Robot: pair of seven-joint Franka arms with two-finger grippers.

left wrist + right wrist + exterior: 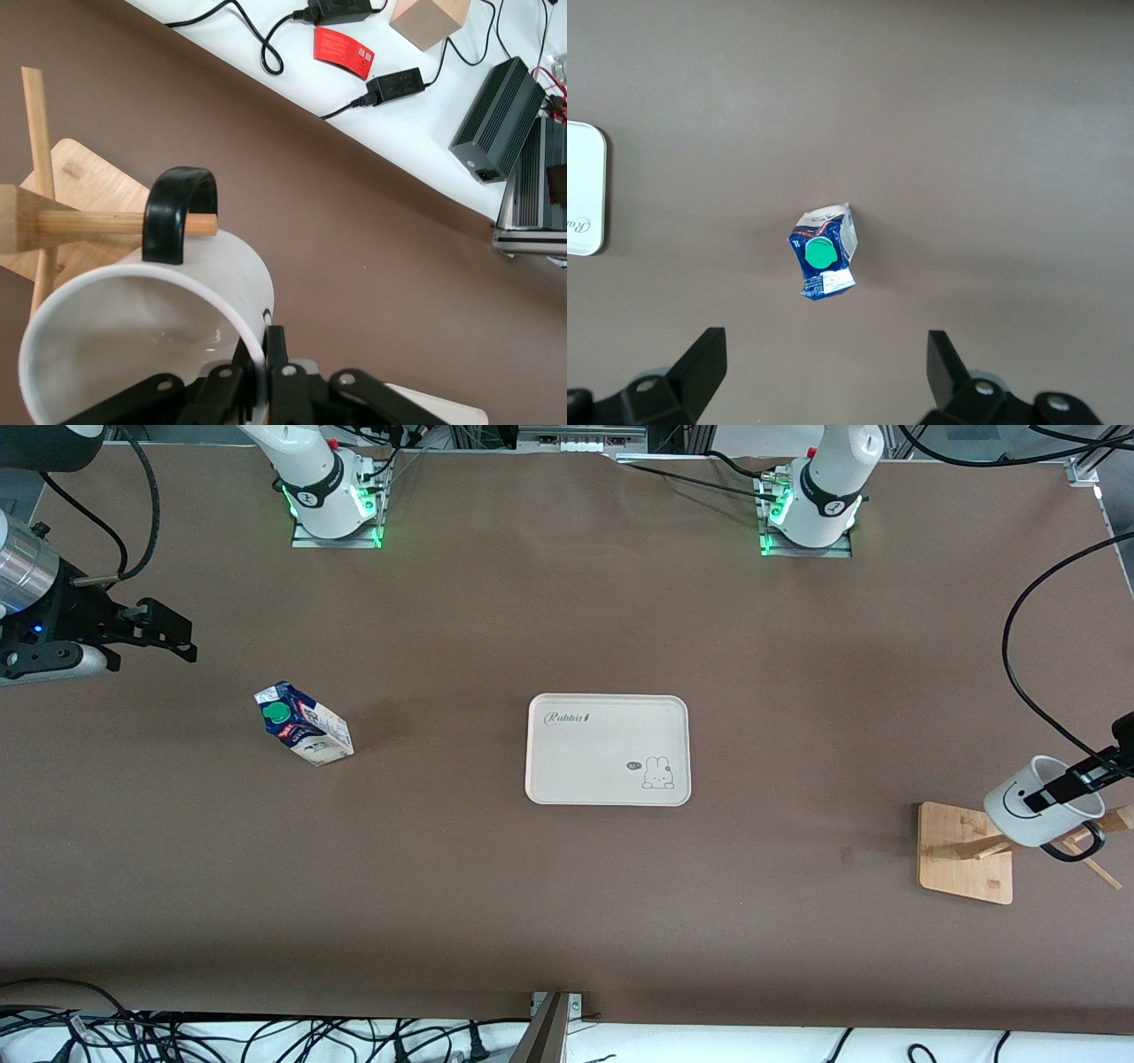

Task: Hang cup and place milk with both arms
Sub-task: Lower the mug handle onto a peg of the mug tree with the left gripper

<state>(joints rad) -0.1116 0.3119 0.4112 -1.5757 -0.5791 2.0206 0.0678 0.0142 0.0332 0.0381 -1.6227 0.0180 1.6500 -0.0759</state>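
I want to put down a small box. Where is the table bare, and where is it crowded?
Bare: the brown table between the milk carton and the rabbit tray, and between the tray and the wooden mug rack. Crowded: at the rack, where the left claw pinches the mug's rim.

Matt brown worktop [567,886], cloth-like and slightly grainy. On it, a smooth matt cream plastic tray [608,779]. A glossy white ceramic cup [133,328] with shiny black handle hangs on a pale unvarnished wooden rack [964,859]. The milk [824,252] is printed card with a green plastic cap.
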